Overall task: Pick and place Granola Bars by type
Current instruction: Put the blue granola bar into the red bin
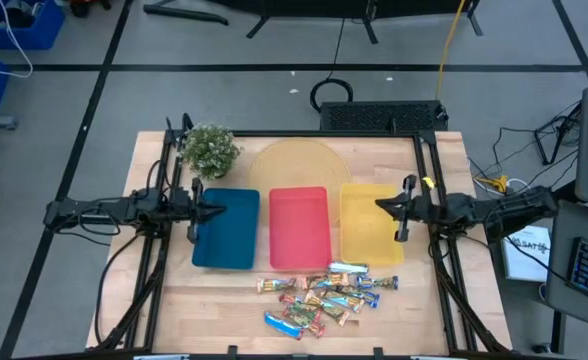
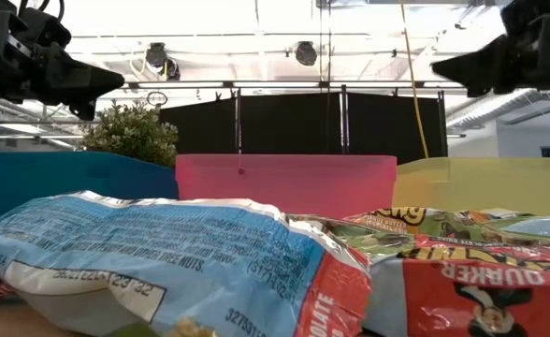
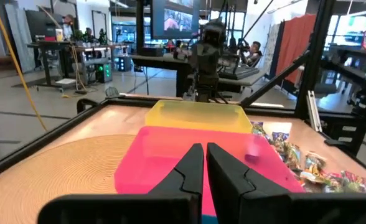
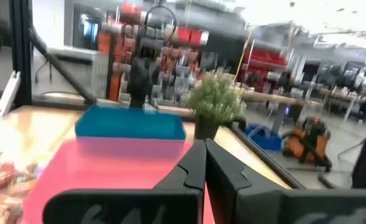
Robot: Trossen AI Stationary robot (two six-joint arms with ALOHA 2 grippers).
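Several foil-wrapped granola bars [image 1: 322,293] lie in a loose pile on the wooden table near its front edge, in front of the red tray; they fill the low view [image 2: 256,271] and show in the left wrist view [image 3: 307,163] and the right wrist view [image 4: 2,177]. My left gripper [image 1: 220,210] hovers shut over the left edge of the blue tray [image 1: 229,240], its fingers [image 3: 205,163] together. My right gripper [image 1: 379,206] hovers shut over the right part of the yellow tray [image 1: 369,240], its fingers [image 4: 203,163] together. Both are empty and far from the bars.
The blue, red [image 1: 299,235] and yellow trays stand side by side mid-table. A potted plant [image 1: 210,150] stands at the back left, a round woven mat [image 1: 299,165] behind the trays. Black frame rails [image 1: 164,250] run along the table's left and right sides.
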